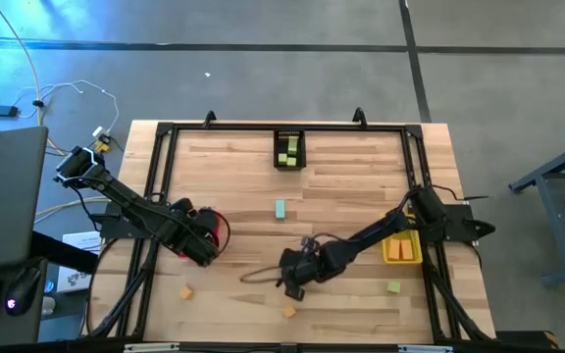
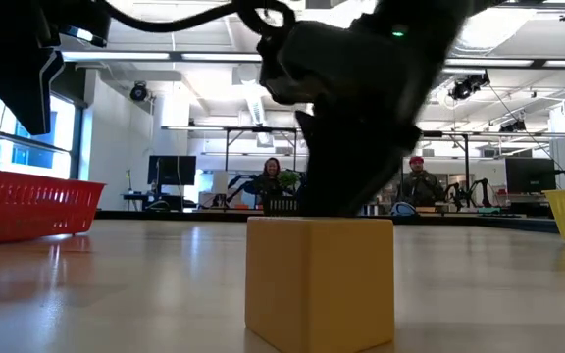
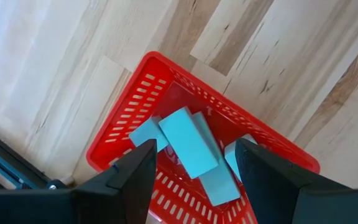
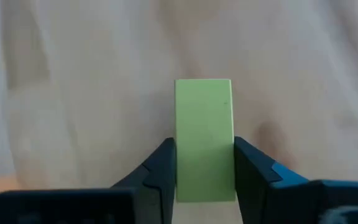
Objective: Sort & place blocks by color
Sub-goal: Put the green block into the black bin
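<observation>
My right gripper [image 1: 292, 281] is near the table's front middle, shut on a lime green bar block [image 4: 204, 137]. My left gripper [image 3: 194, 171] is open above the red bin [image 1: 216, 226] at the left, which holds several mint-teal blocks [image 3: 188, 140]. A teal block [image 1: 280, 208] lies at the table's middle. Orange blocks [image 1: 186, 292] [image 1: 288, 312] and a green block [image 1: 392, 287] lie near the front edge. One orange block [image 2: 320, 284] stands right in front of the low camera. My right gripper pinches the green bar's two long sides [image 4: 178, 168] between its two fingers, at the end nearest the wrist. The fingers lie along the bar, whose free end [image 4: 204, 87] sticks out past the fingertips. Whether the bar is clear of the table, I cannot tell.
A black bin [image 1: 288, 149] with green blocks stands at the far middle. A yellow bin [image 1: 401, 248] with orange blocks stands at the right, under my right arm. A black frame [image 1: 165, 132] runs round the table. People sit in the room beyond [image 2: 271, 178].
</observation>
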